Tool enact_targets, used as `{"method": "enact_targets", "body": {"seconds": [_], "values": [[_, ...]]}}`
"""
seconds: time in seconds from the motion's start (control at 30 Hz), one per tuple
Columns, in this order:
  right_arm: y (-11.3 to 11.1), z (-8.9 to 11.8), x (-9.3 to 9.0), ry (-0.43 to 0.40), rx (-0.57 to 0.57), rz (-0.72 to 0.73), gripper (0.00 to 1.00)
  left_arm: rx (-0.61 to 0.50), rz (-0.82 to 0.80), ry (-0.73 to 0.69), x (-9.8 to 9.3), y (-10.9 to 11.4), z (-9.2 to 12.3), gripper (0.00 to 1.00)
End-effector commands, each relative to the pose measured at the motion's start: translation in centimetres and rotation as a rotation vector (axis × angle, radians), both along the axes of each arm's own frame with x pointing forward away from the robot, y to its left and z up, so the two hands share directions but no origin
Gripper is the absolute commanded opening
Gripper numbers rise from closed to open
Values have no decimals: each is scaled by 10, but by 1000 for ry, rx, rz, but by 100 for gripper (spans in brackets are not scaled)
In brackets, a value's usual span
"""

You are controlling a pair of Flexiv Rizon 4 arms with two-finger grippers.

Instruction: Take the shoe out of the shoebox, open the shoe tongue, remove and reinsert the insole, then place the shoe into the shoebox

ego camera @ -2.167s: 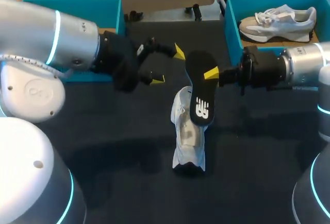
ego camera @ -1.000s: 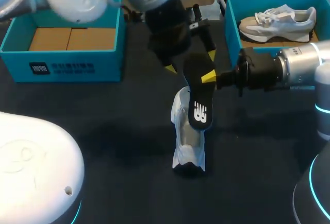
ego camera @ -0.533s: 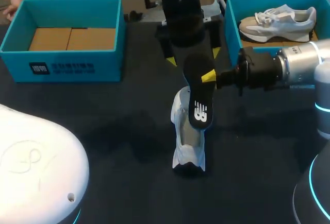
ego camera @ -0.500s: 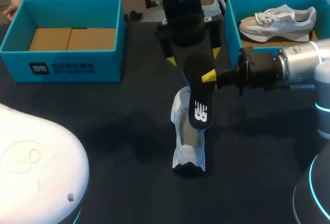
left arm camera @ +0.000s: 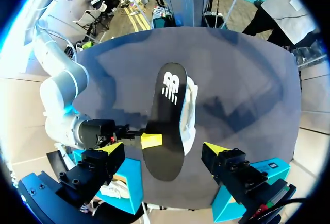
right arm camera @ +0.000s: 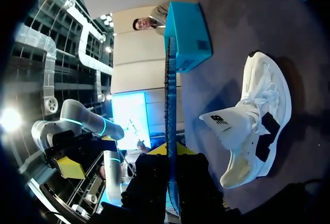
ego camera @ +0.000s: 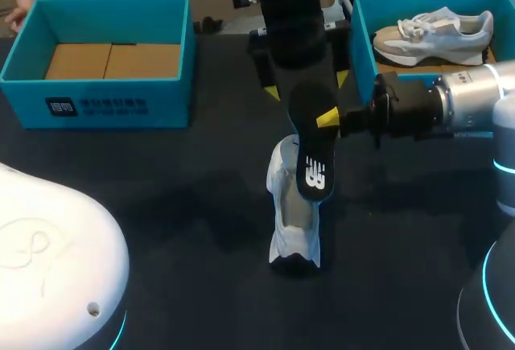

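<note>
Shoe [ego camera: 294,225] on dark tabletop [ego camera: 177,197], black insole [ego camera: 310,153] above

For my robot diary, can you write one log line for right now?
right gripper: shut on insole | left gripper: open, above insole | shoe: on table

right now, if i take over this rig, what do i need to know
Right gripper: jaws shut on the insole, held above the shoe.
Left gripper: jaws open, hovering above the insole, not touching it.
Shoe lies on the table; left shoebox empty, right shoebox holds a second shoe.
Done: shoe out, insole out. Left: reinsert insole, put shoe into a shoebox.
</note>
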State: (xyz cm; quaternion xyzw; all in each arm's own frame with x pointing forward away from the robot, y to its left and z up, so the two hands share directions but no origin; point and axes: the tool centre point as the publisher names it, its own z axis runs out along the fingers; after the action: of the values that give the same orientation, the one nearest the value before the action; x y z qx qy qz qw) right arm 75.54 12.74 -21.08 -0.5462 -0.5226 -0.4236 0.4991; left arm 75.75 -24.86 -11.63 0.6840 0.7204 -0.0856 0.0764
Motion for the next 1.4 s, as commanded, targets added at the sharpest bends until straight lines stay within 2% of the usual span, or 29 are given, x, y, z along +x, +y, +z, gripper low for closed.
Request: {"method": "enact_targets", "body": {"seconds": [0.03, 0.23, 0.27, 0.3, 0.53, 0.93, 1.0, 1.03, 1.13, 1.2, 1.4], "values": [[2, -1, -1, 1, 3, -7, 0, -49, -11, -20, 0, 7, -4, 100], [-1, 1, -2, 2, 0, -16, 0, -164, -1, -25, 3, 13, -3, 100], [-1, 2, -2, 2, -1, -17, 0, -225, 10, -26, 4, 14, -2, 100], [-2, 3, -2, 2, -2, -18, 0, -224, 10, -36, 5, 16, -1, 100], [-7, 8, -5, -7, 2, -40, 0, -413, 18, -85, 7, 27, 0, 100], [-15, 18, -12, -2, -2, -59, 0, -672, 52, -119, 13, 41, -3, 100], [-16, 20, -12, -6, -3, -61, 0, -723, 43, -137, 13, 43, 0, 100], [-17, 22, -13, -8, -5, -64, 0, -788, 33, -162, 13, 44, 3, 100], [-18, 24, -13, -13, -5, -68, 0, -891, 24, -194, 14, 47, 6, 100], [-19, 26, -13, -14, -6, -68, 0, -911, 30, -214, 14, 47, 8, 100], [-21, 29, -13, -15, -9, -71, 0, -1069, 21, -222, 16, 49, 10, 100]]}}
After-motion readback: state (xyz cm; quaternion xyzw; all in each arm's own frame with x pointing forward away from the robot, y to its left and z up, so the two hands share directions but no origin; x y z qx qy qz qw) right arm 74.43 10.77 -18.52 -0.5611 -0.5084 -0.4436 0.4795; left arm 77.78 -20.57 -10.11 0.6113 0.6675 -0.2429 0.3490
